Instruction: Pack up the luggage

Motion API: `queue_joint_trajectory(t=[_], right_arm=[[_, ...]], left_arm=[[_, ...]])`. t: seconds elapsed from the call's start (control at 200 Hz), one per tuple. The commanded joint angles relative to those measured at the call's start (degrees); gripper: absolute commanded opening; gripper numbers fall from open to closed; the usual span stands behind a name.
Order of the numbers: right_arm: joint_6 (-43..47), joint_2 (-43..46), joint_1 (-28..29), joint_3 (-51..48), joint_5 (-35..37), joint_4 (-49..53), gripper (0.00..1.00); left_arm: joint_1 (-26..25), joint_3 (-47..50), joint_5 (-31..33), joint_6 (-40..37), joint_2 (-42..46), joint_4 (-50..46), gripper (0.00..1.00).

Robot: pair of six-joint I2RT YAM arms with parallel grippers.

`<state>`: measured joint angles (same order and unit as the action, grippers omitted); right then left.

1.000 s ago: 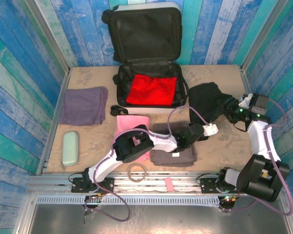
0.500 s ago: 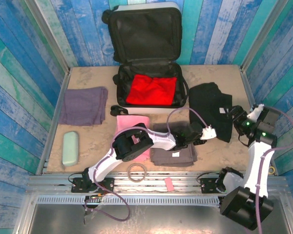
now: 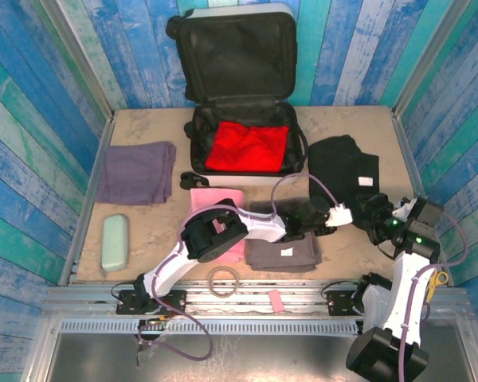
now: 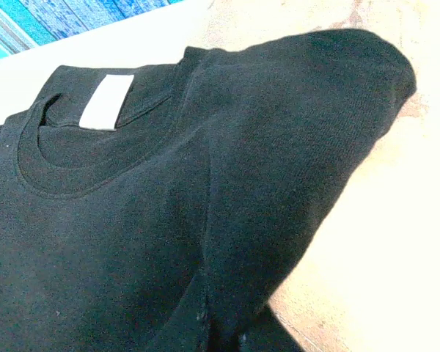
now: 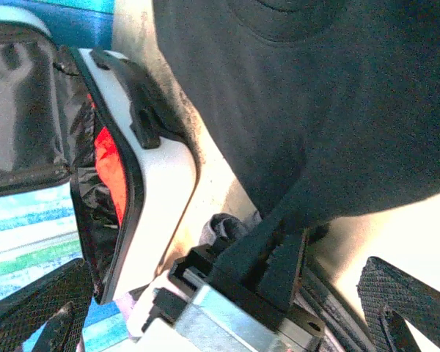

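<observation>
Top external has the luggage [image 3: 239,60] open at the back of the table [image 3: 358,121] with a red garment [image 3: 247,147] already inside, and both arms meet at the near edge of the black shirt [image 3: 342,163] beside it, so I'd say grabbing that shirt is the step in hand. The right gripper [image 3: 370,215] has its fingers [image 5: 392,308] spread wide and empty; the left gripper [image 3: 344,213] sits right at that edge, pinching it. Next it needs a firm hold, then a lift over the white rim

Robot test booth: painted plank walls [image 3: 32,119] enclosing a sandy tabletop [image 3: 358,127].
</observation>
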<state>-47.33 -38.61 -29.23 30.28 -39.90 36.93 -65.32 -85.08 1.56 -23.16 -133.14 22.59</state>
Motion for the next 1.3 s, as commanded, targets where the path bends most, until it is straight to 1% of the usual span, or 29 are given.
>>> queue_joint_trajectory(t=[0.0, 0.075, 0.145, 0.19, 0.28, 0.371, 0.471, 0.556, 0.666, 0.741, 0.891, 1.162, 1.297], right_arm=[[-6.12, 0.52, -1.29, -2.87, -0.47, -0.49, 0.96], [-10.78, 0.45, -1.44, -5.81, -1.27, -4.6, 0.96], [-14.48, -0.44, -1.44, -9.0, -5.15, -11.76, 0.96], [-16.2, -1.34, -1.37, -10.03, -6.11, -13.28, 0.96], [-16.41, -2.45, -0.85, -9.72, -3.87, -12.32, 0.95], [-19.63, -2.03, 0.46, -10.15, -2.03, -14.95, 0.95], [-23.87, -2.68, 4.25, -10.78, 2.06, -18.57, 0.95], [-26.66, -6.46, 9.06, -11.39, 5.94, -23.32, 0.94], [-26.72, -12.42, 13.58, -10.36, 10.25, -26.73, 0.94], [-26.02, -15.25, 13.94, -9.77, 12.58, -27.4, 0.93], [-25.5, -17.02, 13.94, -9.8, 17.86, -28.5, 0.9], [-25.58, -25.34, 14.28, -9.24, 20.49, -35.44, 0.86], [-25.88, -28.62, 16.48, -8.66, 22.76, -39.75, 0.84]], left_arm=[[0.54, -1.97, -2.56, 1.88, 8.32, 0.67, 0.0], [0.73, -1.71, -3.08, 1.89, 8.73, 1.27, 0.0], [0.77, -2.03, -3.43, 1.73, 8.93, 0.9, 0.0], [0.77, -2.36, -3.54, 1.71, 9.03, 0.84, 0.0], [0.81, -2.64, -3.8, 1.74, 9.34, 1.34, 0.0], [0.81, -3.05, -4.02, 1.62, 9.4, 1.52, 0.0], [0.81, -3.29, -4.41, 1.53, 9.22, 1.51, 0.0], [0.81, -3.31, -4.64, 1.46, 9.36, 1.56, 0.0], [0.81, -2.98, -4.81, 1.49, 9.78, 1.54, 0.0], [0.81, -2.84, -4.92, 1.56, 10.08, 1.44, 0.0], [0.81, -2.41, -5.59, 1.75, 10.8, 1.35, 0.0], [0.81, -1.78, -6.3, 1.52, 11.91, 0.92, 0.0], [0.81, -1.36, -7.09, 1.64, 12.28, 1.0, 0.0]])
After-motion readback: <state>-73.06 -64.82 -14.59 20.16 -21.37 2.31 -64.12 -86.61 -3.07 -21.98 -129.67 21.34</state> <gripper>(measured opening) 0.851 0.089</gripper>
